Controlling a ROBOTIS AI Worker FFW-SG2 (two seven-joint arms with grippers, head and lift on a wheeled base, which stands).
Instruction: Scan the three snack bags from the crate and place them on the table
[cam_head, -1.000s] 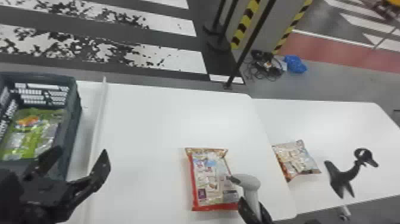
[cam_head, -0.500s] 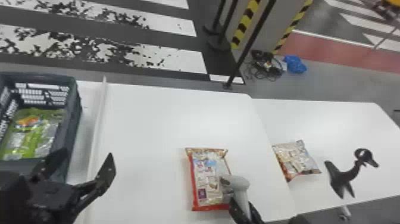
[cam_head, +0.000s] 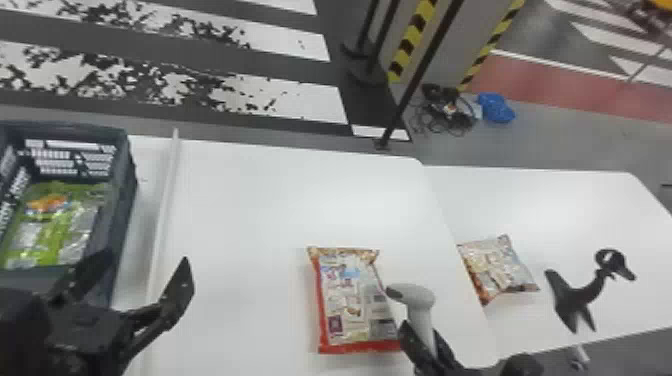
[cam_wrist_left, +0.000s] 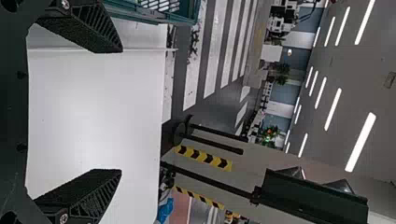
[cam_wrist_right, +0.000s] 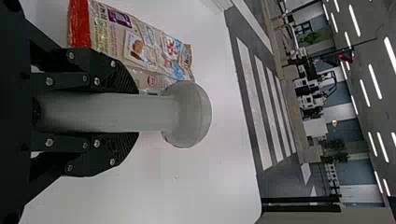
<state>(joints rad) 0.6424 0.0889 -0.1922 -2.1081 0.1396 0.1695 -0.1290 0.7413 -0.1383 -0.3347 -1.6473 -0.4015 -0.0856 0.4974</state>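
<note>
— Grey scanner (cam_head: 417, 296), below centre in the head view: why held thus?
— Right gripper (cam_wrist_right: 137, 112) closed round its handle, head clear, presumably to aim at the red-edged bag (cam_head: 350, 300), flat on the white table (cam_head: 250, 200). Contact between scanner and bag: cannot tell.
— Left gripper (cam_head: 146, 259), lower left?
— Fingers wide apart, nothing between; probably free for bag handling.
— Other bags?
— Green bag (cam_head: 55, 225) inside the crate (cam_head: 122, 200), frame's left edge; third bag (cam_head: 500, 270) on the right-hand table (cam_head: 565, 205), perhaps set apart as scanned.
</note>
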